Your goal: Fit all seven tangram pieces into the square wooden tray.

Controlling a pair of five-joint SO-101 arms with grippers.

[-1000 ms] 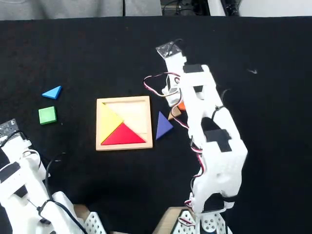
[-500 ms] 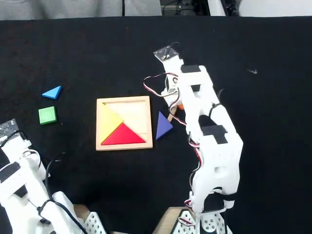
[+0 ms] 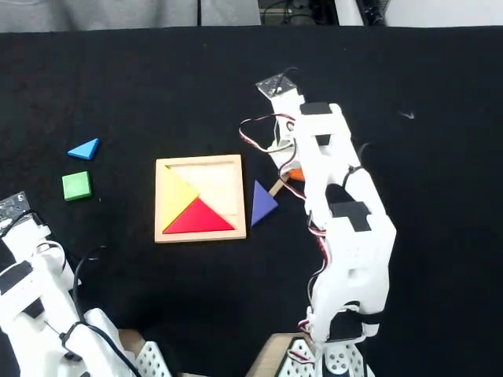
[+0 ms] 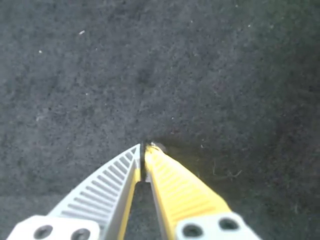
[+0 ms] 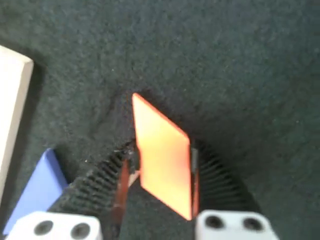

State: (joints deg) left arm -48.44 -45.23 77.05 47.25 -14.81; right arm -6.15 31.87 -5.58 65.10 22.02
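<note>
The square wooden tray [image 3: 200, 161] lies at the middle of the black cloth with a yellow triangle [image 3: 174, 192] and a red triangle [image 3: 199, 216] in it. Just right of it lies a dark blue triangle [image 3: 262, 202], whose corner [image 5: 37, 187] is beside my right gripper. That gripper [image 5: 160, 150] is closing on an orange parallelogram [image 5: 162, 155], on edge right of the blue triangle [image 3: 294, 173]. A light blue triangle [image 3: 84, 148] and a green square [image 3: 76, 185] lie far left. My left gripper [image 4: 144, 147] is shut on nothing, above bare cloth.
The left arm [image 3: 23, 275] stands at the front left corner, away from the pieces. The right arm's body [image 3: 350, 251] rises over the cloth right of the tray. A tray corner [image 5: 12, 100] lies close to the orange piece. Bare cloth stretches behind and to the right.
The right arm's gripper came down slightly and partly closed around the orange parallelogram. The left arm and the other pieces have not moved.
</note>
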